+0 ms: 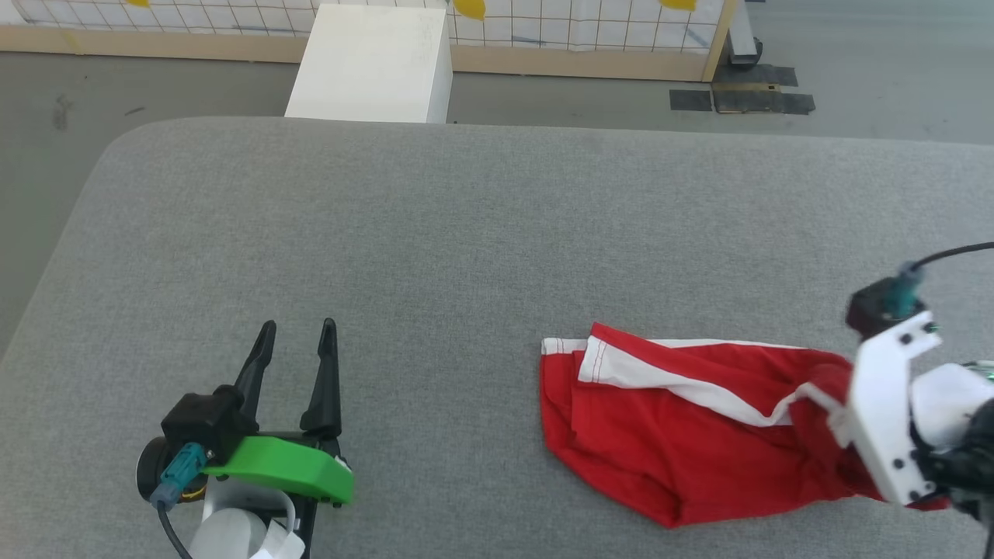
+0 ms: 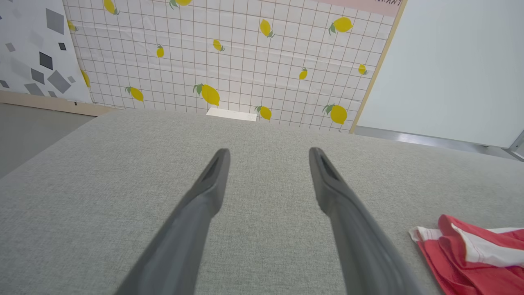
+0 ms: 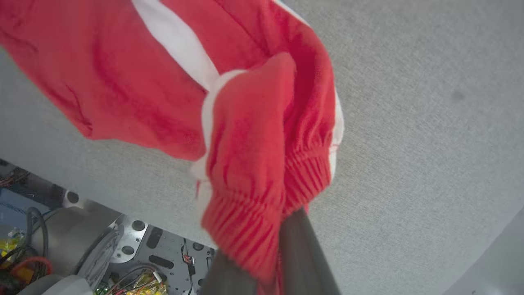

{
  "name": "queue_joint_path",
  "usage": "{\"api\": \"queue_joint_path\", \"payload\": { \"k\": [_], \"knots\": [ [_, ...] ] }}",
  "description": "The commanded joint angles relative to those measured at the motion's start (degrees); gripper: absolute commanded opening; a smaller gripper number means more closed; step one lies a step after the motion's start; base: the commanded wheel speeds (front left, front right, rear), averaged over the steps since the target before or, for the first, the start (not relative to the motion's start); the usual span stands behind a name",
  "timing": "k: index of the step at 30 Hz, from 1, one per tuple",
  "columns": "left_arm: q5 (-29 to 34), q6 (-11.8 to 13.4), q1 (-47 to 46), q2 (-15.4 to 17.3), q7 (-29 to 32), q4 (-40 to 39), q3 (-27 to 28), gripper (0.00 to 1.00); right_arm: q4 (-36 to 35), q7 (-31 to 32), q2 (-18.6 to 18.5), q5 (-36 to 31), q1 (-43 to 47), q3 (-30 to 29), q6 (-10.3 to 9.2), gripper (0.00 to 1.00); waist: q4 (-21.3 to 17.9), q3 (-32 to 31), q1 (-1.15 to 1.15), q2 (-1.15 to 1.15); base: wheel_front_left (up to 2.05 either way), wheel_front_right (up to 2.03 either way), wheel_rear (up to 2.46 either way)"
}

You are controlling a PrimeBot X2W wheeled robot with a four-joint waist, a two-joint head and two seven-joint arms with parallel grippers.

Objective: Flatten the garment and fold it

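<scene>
We held our right gripper (image 3: pixel 286 235) pinched tight on the ribbed waistband of the garment (image 1: pixel 683 419), with red cloth bunched over its fingers. From that grip the shorts lay crumpled on the near right part of the grey table (image 1: pixel 435 217), a white stripe uppermost. Our left gripper (image 1: pixel 298 326) was spread wide and empty over the table's near left part. A white box (image 1: pixel 373 66) stood beyond the table's far edge.

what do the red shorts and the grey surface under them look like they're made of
The shorts: soft, matte knit fabric, probably polyester or cotton blend; it drapes and creases loosely, and the waistband is ribbed elastic. The surface: grey woven upholstery-like cloth, matte, with a fine heathered weave; what lies beneath cannot be told.
</scene>
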Motion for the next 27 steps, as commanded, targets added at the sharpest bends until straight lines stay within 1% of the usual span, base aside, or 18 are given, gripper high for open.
{"api": "queue_joint_path", "payload": {
  "k": [1,5,9,14,18,21,22,27],
  "knots": [
    [0.83,-0.33,0.51,-0.31,-0.27,0.16,0.0,1.0,-1.37,0.88,1.04,0.79,-0.98,1.4,-0.09,0.0,0.22,0.27,0.0,0.0,0.0,0.0,0.0],
    [0.65,-0.38,-0.12,-0.58,-0.27,0.24,-0.21,1.0,-2.83,0.88,3.99,1.17,-3.55,6.0,-0.09,0.0,0.92,1.17,0.0,0.0,0.0,0.0,0.0],
    [0.42,-0.46,-0.77,-0.77,-0.27,0.36,-0.24,1.0,-0.09,-1.53,7.39,0.54,-6.36,10.51,-0.09,0.0,1.88,2.15,0.0,0.0,0.0,0.0,0.0],
    [0.24,-0.55,-1.28,-1.0,-0.27,0.42,-0.14,1.0,6.49,-6.24,12.11,-0.6,-9.04,14.56,-0.09,0.0,2.88,3.19,0.0,0.0,0.0,0.0,0.0],
    [0.15,-0.6,-1.54,-1.17,-0.27,0.5,-0.01,1.0,11.99,-10.16,15.38,-2.34,-10.78,16.29,-0.09,0.0,3.23,3.95,0.0,0.0,0.0,0.0,0.0],
    [0.15,-0.64,-1.67,-1.28,-0.27,0.54,-0.03,1.0,15.89,-12.8,17.06,-3.8,-11.87,17.37,-0.09,0.0,3.32,4.34,0.0,0.0,0.0,0.0,0.0],
    [0.14,-0.68,-1.84,-1.4,-0.27,0.47,-0.05,1.0,19.96,-15.63,18.82,-5.01,-12.73,18.01,-0.09,0.0,3.32,4.78,0.0,0.0,0.0,0.0,0.0],
    [0.18,-0.73,-2.14,-1.58,-0.27,0.54,-0.4,1.0,25.39,-18.33,20.66,-5.61,-13.43,19.45,-0.09,0.0,3.37,5.14,0.0,0.0,0.0,0.0,0.0]
  ]
}}
